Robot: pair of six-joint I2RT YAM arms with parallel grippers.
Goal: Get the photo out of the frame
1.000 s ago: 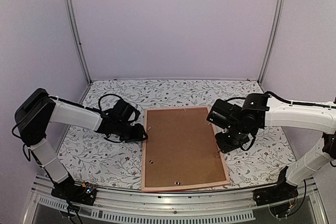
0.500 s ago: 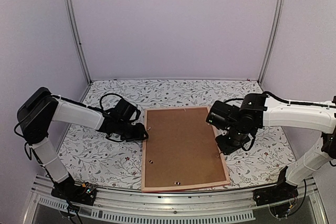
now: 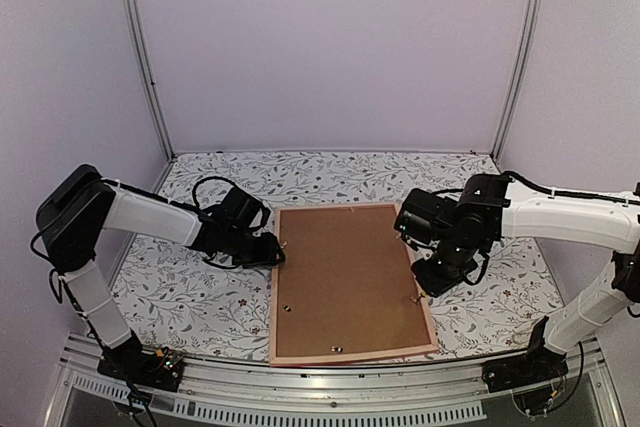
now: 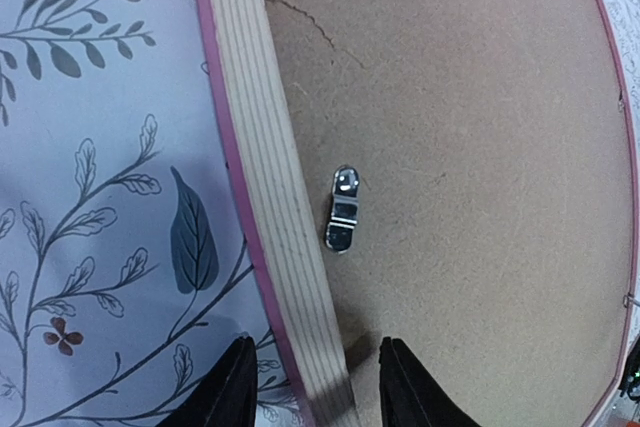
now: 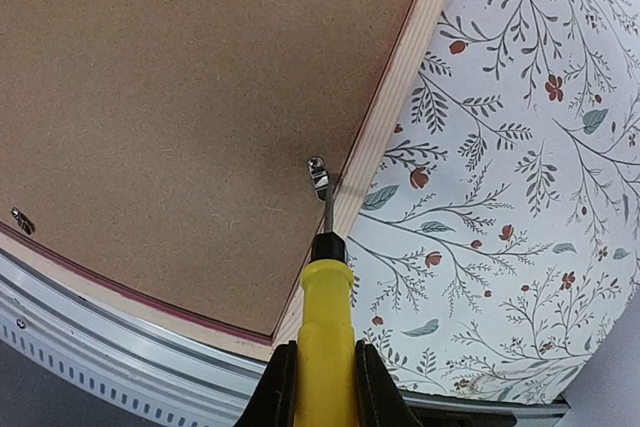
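Floral-print tablecloth (image 3: 200, 297) covers the table, pale lilac walls (image 3: 330, 47) behind, metal rail (image 3: 330, 387) along the near edge. Frame (image 4: 275, 207) lies flat and face down at centre, close to the near edge, long sides running front to back, slightly skewed. Pale wood back faces up with a thin pink strip showing on the outer side. Brown backing board (image 3: 345, 277) sits inside it and fills the opening. Small metal clips show around the board's edges. Left gripper (image 4: 315, 387) is at the frame's left long side, toward the far end. Its fingers are spread and straddle the wood rail, one finger (image 4: 235, 392) over the tablecloth, the other over the backing board. Neither finger looks closed against the rail, and contact with it can't be told. A silver clip (image 4: 342, 210) lies on the board just ahead of that gripper, beside the rail and roughly parallel to it. Right gripper (image 5: 322, 387) is at the frame's right long side, around mid-length, fingers pinched on the yellow handle of a screwdriver (image 5: 325, 307). The screwdriver's thin metal shaft points forward and its tip sits at another clip (image 5: 318, 175), right where board meets wood rail. One more clip is visible near the frame's front edge in the right wrist view. Both arms reach in from the sides, wrists low over the table.
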